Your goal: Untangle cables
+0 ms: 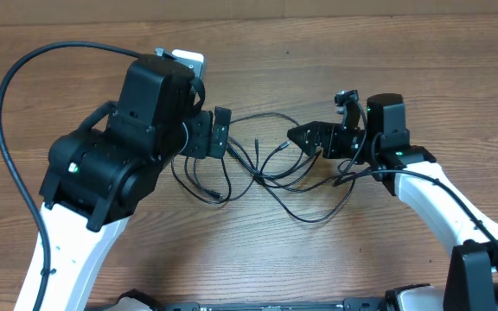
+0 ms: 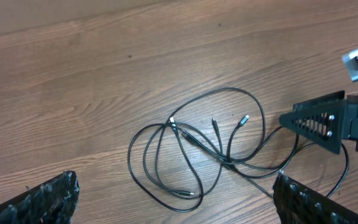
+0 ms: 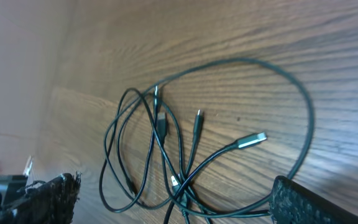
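Left hand (image 1: 210,134) open near tangled cables (image 2: 226,163); right hand (image 1: 314,138) open, apparently empty

table (image 1: 232,259): wood-look top in mid brown, filling nearly every view
grain: long streaks running across the overhead view, lighter and darker bands side by side (image 2: 104,74)
sheen: pale glare on the boards in the right wrist view (image 3: 334,155)
specks (image 2: 219,25): a few small dark marks in the wood
far strip (image 1: 361,5): paler tan band along the table's far edge
side surface (image 3: 17,62): plain, grainless dull brown, meeting the table along a slanted line
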